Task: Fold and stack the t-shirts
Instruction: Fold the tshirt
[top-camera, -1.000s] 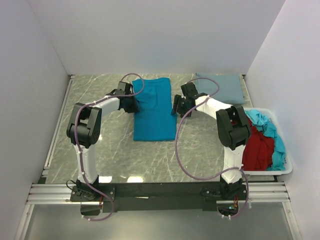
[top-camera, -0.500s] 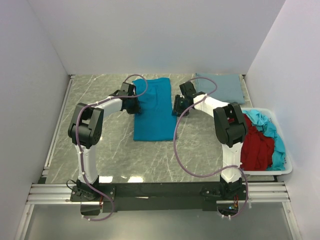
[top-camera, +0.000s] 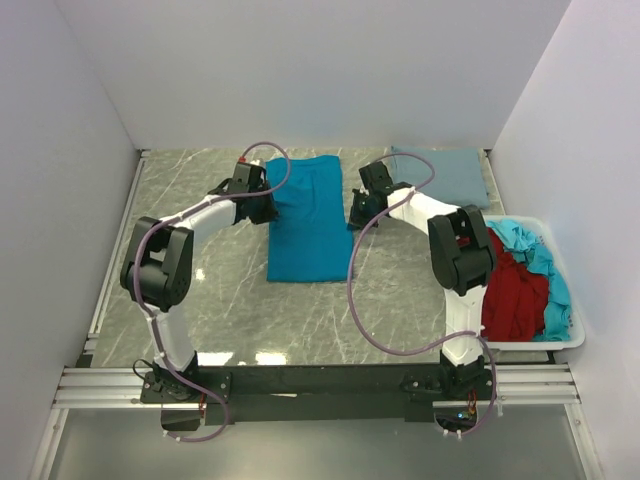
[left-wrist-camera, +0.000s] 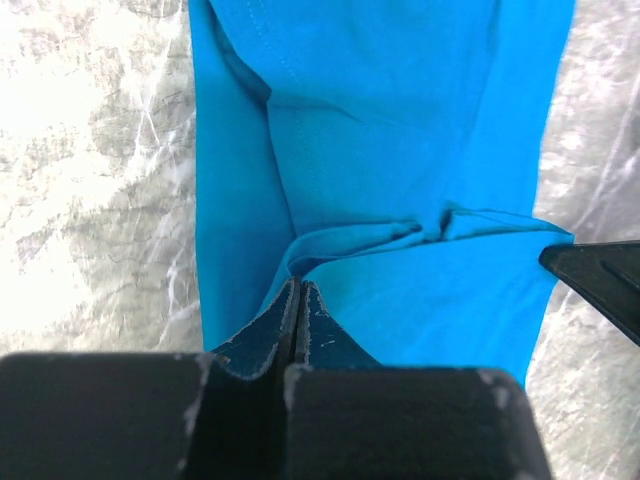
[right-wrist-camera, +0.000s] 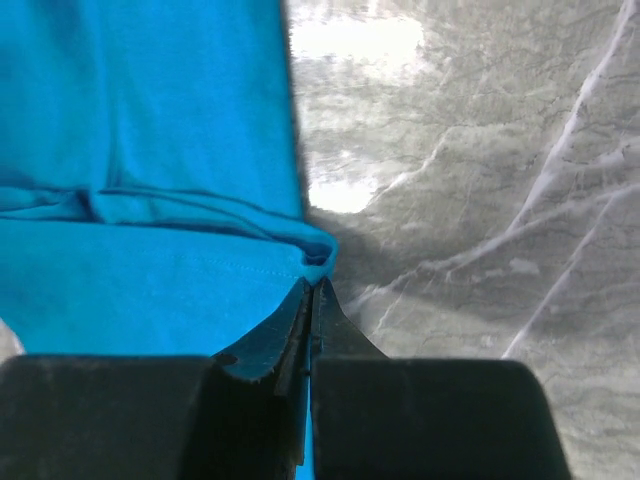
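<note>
A bright teal-blue t-shirt (top-camera: 308, 222) lies folded into a long strip at the table's middle back. My left gripper (top-camera: 268, 209) is shut on its left edge, the cloth pinched between the jaws and pulled into a ridge (left-wrist-camera: 300, 282). At the shirt's right edge my right gripper (top-camera: 352, 214) is shut on a bunched fold (right-wrist-camera: 312, 278). A dusty grey-blue t-shirt (top-camera: 445, 176) lies folded flat at the back right. Dark red (top-camera: 515, 295) and light turquoise (top-camera: 545, 265) t-shirts are heaped in the white bin (top-camera: 574, 338).
The white bin stands at the right edge by the right arm's base. White walls close in the marble table (top-camera: 220, 300) on three sides. A metal rail (top-camera: 112, 270) runs along the left edge. Purple cables loop off both arms.
Both grippers have closed on the teal-blue shirt's side edges, the right one shutting last. The left gripper has risen a little.
</note>
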